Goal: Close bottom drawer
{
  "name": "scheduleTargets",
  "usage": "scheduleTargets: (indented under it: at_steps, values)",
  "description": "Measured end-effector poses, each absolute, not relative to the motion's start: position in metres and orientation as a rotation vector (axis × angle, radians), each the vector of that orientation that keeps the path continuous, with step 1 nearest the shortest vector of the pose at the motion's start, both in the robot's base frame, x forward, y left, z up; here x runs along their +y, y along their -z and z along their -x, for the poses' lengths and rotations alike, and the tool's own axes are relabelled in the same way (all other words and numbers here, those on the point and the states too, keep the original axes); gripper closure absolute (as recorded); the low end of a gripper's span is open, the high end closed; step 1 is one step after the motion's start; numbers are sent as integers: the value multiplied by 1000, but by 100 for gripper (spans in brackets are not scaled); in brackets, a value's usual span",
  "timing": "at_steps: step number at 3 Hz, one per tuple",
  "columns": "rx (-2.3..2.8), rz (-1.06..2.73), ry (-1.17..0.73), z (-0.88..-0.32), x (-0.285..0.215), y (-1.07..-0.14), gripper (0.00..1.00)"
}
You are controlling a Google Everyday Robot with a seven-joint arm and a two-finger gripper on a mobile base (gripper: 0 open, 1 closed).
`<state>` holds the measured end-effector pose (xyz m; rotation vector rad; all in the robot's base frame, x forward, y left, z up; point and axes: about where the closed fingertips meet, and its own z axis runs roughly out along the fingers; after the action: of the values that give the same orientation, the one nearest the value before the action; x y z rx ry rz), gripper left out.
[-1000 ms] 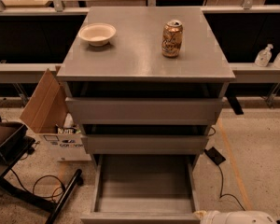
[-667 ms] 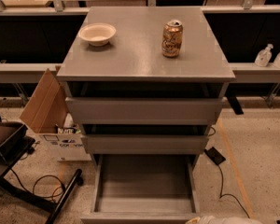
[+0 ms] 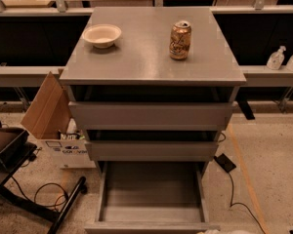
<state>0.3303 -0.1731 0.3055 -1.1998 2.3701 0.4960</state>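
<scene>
At the lower right edge of view, only a pale sliver of the gripper shows; its state cannot be told. Just left of it the bottom drawer stands pulled out, its front running crosswise. Closing it likely needs a push straight towards the cabinet.

Cabinet: plain mid-grey, no pattern. Bottom drawer: same grey, darker inside. Bowl: cream. Can: gold-brown w/ pale markings, silver lid. Cardboard flap: tan; box under it: white w/ dark print. Floor: beige, speckled. Cables: black. Gripper: whitish sliver at btm edge, by drawer front's right end
</scene>
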Motion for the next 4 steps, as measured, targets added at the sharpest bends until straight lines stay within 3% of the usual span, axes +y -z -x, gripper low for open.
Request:
scheduleTargets:
  at_steps: [2, 4]
  values:
    - [2380, 1174, -516, -328, -170, -271, 100]
    - [2337, 1111, -642, -338, -150, -130, 100]
